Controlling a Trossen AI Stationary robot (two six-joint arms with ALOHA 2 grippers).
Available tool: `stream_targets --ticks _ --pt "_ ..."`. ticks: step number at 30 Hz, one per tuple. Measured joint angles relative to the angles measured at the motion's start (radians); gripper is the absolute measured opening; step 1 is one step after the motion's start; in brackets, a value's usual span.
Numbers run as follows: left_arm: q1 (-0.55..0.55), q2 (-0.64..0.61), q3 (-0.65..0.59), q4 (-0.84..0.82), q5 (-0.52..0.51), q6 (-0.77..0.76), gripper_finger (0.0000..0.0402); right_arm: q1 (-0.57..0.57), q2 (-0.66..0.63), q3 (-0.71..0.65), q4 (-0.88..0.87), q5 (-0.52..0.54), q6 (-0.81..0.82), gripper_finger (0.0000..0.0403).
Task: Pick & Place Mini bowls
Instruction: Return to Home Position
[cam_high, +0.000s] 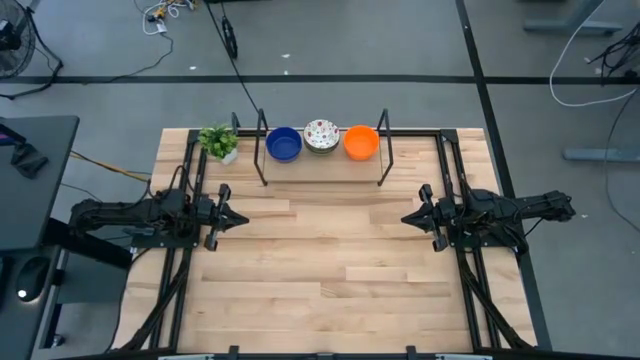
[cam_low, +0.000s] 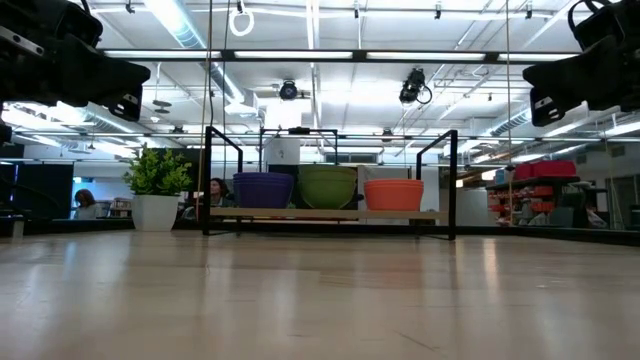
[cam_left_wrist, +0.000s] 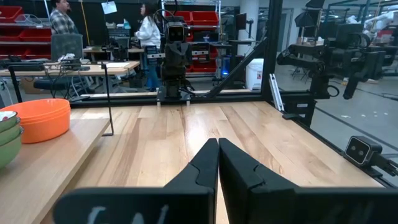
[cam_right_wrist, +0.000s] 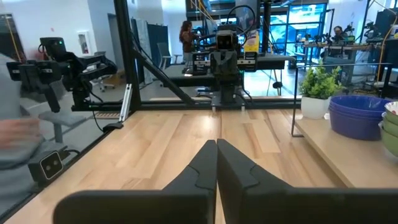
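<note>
Three stacks of mini bowls stand in a row on a low raised shelf at the table's far edge: blue (cam_high: 284, 144), white with red speckles (cam_high: 321, 135) and orange (cam_high: 361, 142). At table height the stacks show as blue (cam_low: 263, 189), green-sided (cam_low: 327, 186) and orange (cam_low: 393, 194). My left gripper (cam_high: 243, 214) hovers shut over the table's left side; its fingertips (cam_left_wrist: 218, 144) meet. My right gripper (cam_high: 405, 218) hovers shut over the right side, fingertips (cam_right_wrist: 216, 145) together. The two grippers face each other, each well short of the bowls and touching nothing.
A small green potted plant (cam_high: 219, 142) stands on the table left of the shelf. A black metal frame (cam_high: 264, 150) borders the shelf with upright posts. Bare wooden tabletop (cam_high: 320, 260) lies between and in front of the arms. People show in the room beyond the table.
</note>
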Motion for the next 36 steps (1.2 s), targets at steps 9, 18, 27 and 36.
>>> stream_targets --ticks 9,18,27,36 --pt "0.029 -0.026 0.000 -0.015 -0.002 0.064 0.0018 0.000 0.000 0.000 0.000 0.000 0.000 0.0013" --pt "0.042 -0.038 0.001 -0.031 -0.011 0.039 0.0018 0.000 0.000 0.000 0.000 0.000 0.001 0.0013" --pt "0.042 -0.026 0.000 0.011 -0.009 0.026 0.0018 0.000 0.001 0.000 0.001 0.000 0.001 0.0013" --pt "0.042 -0.026 0.000 0.018 -0.009 0.026 0.0018 0.000 0.001 0.000 0.002 0.000 0.001 0.0013"
